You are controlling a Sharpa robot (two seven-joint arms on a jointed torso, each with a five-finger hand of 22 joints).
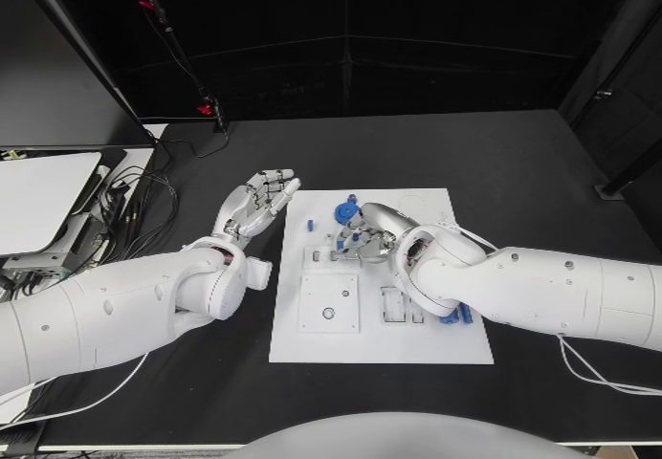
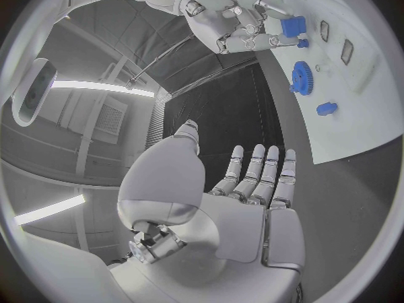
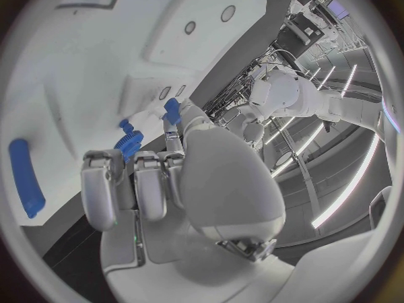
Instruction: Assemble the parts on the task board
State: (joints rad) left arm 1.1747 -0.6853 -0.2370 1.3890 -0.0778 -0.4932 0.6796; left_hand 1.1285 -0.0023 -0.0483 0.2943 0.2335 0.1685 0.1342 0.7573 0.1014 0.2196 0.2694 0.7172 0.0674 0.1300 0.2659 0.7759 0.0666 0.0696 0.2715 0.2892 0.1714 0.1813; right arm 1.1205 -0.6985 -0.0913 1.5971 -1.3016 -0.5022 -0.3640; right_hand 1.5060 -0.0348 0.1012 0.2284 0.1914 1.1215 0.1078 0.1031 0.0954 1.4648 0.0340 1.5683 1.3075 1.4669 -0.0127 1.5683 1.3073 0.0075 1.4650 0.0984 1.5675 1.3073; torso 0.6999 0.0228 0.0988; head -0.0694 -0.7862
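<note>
The white task board [image 1: 414,344] lies mid-table. My right hand [image 1: 370,229] hovers over its far half and pinches a small blue block [image 2: 292,25] between thumb and fingertips; the same block [image 3: 172,110] shows at the fingertips in the right wrist view. Just beyond the hand a blue gear [image 1: 348,207] stands on the board, with a small blue peg [image 1: 312,225] to its left. A long blue bar [image 3: 25,176] lies near the board's right edge, partly under my right forearm. My left hand [image 1: 258,203] floats beside the board's far left corner, fingers spread, holding nothing.
Cables and a white box [image 1: 41,196] crowd the table's left edge. A black stand [image 1: 207,110] rises at the back left. The board's near half carries a square plate [image 1: 330,302] and slotted recesses [image 1: 396,306].
</note>
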